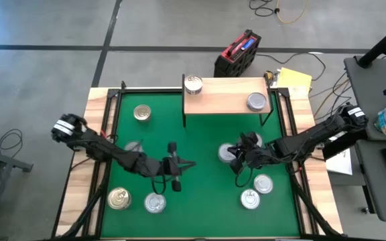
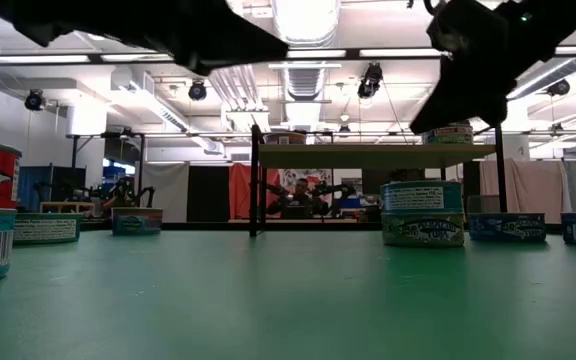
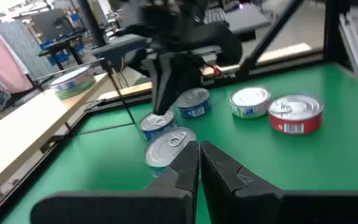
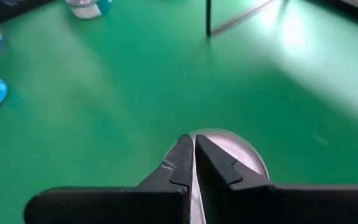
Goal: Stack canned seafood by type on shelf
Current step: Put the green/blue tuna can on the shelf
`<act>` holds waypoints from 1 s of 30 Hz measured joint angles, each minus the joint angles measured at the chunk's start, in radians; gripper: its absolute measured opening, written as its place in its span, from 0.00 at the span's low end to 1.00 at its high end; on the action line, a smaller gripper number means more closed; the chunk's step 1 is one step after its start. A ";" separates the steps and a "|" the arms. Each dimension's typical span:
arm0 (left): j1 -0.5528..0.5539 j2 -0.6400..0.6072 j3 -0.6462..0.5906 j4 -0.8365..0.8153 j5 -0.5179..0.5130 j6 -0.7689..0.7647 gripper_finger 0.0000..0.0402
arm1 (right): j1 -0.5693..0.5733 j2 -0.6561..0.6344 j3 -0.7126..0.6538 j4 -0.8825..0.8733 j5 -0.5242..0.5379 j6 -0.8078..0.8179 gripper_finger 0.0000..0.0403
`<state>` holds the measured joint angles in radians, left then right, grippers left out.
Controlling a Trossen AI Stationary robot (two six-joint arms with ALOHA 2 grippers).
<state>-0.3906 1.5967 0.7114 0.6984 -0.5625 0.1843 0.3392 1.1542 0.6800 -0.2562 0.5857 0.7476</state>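
Observation:
The shelf (image 1: 223, 97) is a light-wood board on thin black legs at the far middle of the green mat. Two silver-topped cans (image 1: 193, 84) (image 1: 256, 102) stand on it. Other cans stand on the mat: gold-topped ones (image 1: 141, 112) (image 1: 118, 198) and a silver one (image 1: 155, 203) on the left, and several on the right (image 1: 263, 183). My left gripper (image 1: 191, 163) (image 3: 197, 155) is shut at mid-mat, holding nothing. My right gripper (image 1: 236, 163) (image 4: 193, 146) is shut and slants down over a silver-topped can (image 4: 235, 152) (image 1: 228, 152), above it in the low view.
A red-labelled can (image 3: 296, 113) and two blue-labelled ones (image 3: 249, 101) (image 3: 193, 102) stand around my right gripper. Another can (image 1: 134, 146) lies half hidden under my left arm. A wooden border (image 1: 92, 144) frames the mat. The middle of the shelf board is bare.

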 joint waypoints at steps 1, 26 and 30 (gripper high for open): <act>0.001 0.028 0.017 0.001 -0.004 0.014 0.00 | 0.006 0.000 0.000 -0.022 0.000 0.028 0.02; 0.141 0.328 0.205 0.001 0.077 0.043 0.00 | 0.044 0.000 -0.013 -0.389 0.138 0.401 0.02; 0.141 0.328 0.205 0.001 0.078 0.043 0.00 | 0.044 0.016 -0.032 -0.380 0.176 0.405 0.02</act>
<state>-0.2501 1.9247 0.9169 0.6996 -0.4847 0.2268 0.3834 1.1704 0.6479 -0.6359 0.7622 1.1524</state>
